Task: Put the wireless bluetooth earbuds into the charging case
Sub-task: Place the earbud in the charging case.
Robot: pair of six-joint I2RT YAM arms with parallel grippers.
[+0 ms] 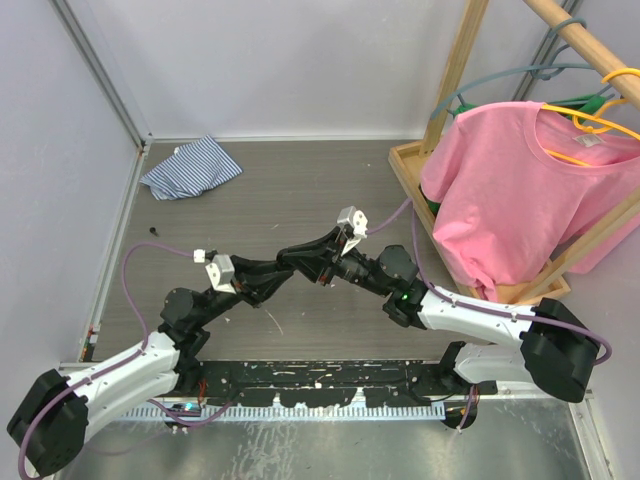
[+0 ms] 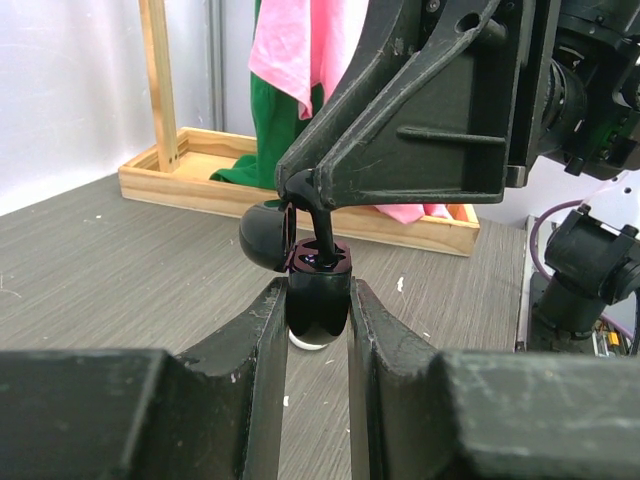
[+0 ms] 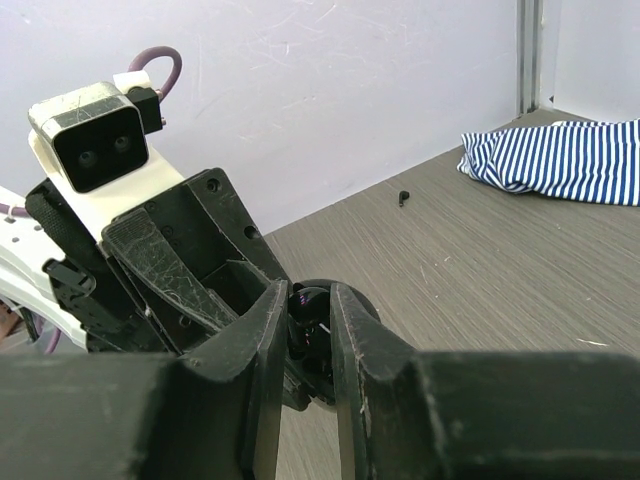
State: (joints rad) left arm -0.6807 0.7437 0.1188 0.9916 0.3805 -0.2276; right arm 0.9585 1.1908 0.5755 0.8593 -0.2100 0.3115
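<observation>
From above, the two arms meet nose to nose over the middle of the grey wood-grain table (image 1: 300, 190), and their black housings hide whatever sits between them. The wrist cameras fill that in.

The left wrist view shows the left gripper (image 2: 318, 292) clamped narrow on the charging case (image 2: 318, 312), a glossy black rounded shell held upright between the scuffed matte fingers (image 2: 262, 340). Its domed lid (image 2: 266, 237) hangs open to the left on its hinge. The tips of the other arm come down from the top and pinch a small shiny black earbud (image 2: 322, 256), whose lower end is touching the case's open top. A pale white shape (image 2: 310, 343) peeks out under the case, and it cannot be told what it is.

The right wrist view looks the other way. The right gripper (image 3: 308, 300) has its jaws nearly together, with the dark glossy bud and case in the thin gap. Beyond them is the left arm's white camera block (image 3: 90, 140).

This view also picks up a tiny black piece (image 3: 403, 195) lying on the table well apart from the grippers, too small to identify. A crumpled blue-and-white striped cloth (image 1: 190, 168) lies at the far left. A soft pink T-shirt (image 1: 520, 190) hangs on the right over a pale wooden tray (image 2: 190, 180), and the left wrist view shows a green garment (image 2: 268, 140) behind it.
</observation>
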